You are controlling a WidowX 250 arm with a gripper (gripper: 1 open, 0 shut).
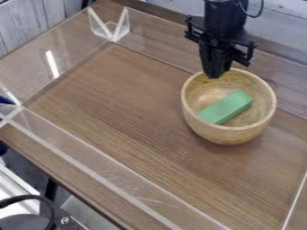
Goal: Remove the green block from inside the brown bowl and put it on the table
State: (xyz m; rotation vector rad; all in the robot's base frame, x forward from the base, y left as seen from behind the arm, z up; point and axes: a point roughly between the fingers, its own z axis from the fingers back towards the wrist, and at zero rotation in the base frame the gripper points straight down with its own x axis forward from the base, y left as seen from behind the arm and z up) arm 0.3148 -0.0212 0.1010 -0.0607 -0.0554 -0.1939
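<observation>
The green block lies flat and slanted inside the brown bowl, which stands on the right side of the table. My black gripper points straight down over the bowl's back-left rim, above and behind the block and apart from it. Its fingers look pressed together into one narrow tip, with nothing between them.
Low clear acrylic walls edge the tabletop. A small clear acrylic stand sits at the back left corner. The dark wood surface stretches left and in front of the bowl.
</observation>
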